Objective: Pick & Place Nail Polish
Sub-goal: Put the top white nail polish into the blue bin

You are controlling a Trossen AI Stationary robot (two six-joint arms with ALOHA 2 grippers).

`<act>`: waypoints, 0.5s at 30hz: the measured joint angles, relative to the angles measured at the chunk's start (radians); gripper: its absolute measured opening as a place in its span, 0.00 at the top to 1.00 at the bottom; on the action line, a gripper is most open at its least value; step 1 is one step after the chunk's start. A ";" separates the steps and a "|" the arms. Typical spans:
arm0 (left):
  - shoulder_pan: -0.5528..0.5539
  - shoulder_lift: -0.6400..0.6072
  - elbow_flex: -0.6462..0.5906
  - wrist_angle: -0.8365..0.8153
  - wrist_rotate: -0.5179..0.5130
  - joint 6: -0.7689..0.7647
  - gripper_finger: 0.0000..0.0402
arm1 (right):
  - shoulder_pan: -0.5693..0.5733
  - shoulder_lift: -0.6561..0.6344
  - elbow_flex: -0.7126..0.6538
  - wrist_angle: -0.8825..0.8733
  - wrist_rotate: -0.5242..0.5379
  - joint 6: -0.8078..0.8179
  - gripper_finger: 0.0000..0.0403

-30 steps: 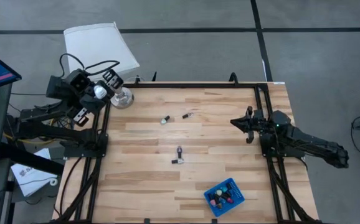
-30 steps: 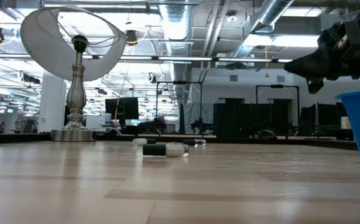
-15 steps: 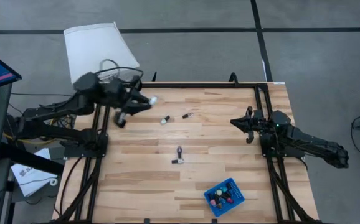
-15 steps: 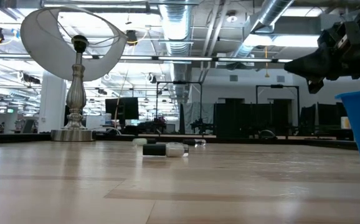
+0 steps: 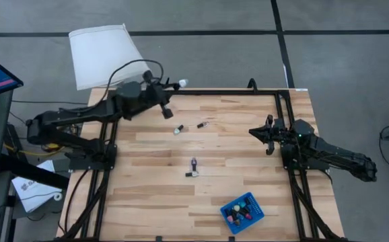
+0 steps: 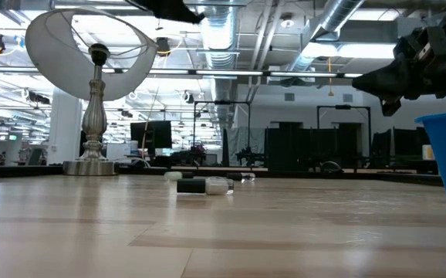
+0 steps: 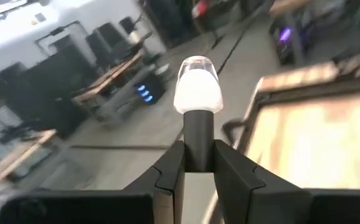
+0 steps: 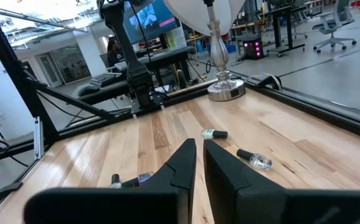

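Gripping a white nail polish bottle [image 7: 197, 93] by its dark cap, the left gripper [image 5: 169, 96] hangs over the table's [image 5: 248, 171] far-left edge; loose bottles [image 5: 178, 129] lie mid-table; the right gripper [image 5: 254, 132] waits pinched together, empty

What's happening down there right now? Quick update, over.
Left gripper aloft at the table's far edge, shut on white nail polish bottle. Right gripper shut, empty, waiting. Loose bottles on table; blue tray unobstructed.
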 joint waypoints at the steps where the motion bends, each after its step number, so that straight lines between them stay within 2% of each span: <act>1: -0.003 0.010 0.000 -0.004 -0.027 0.021 0.85 | 0.000 0.000 0.000 0.000 0.000 0.000 0.94; 5: -0.012 0.025 0.000 0.003 -0.047 0.023 0.85 | 0.000 0.000 0.000 0.000 0.000 0.000 0.94; 15: -0.056 0.001 0.001 -0.002 -0.023 -0.172 0.85 | 0.000 0.000 0.000 0.000 0.000 0.000 0.94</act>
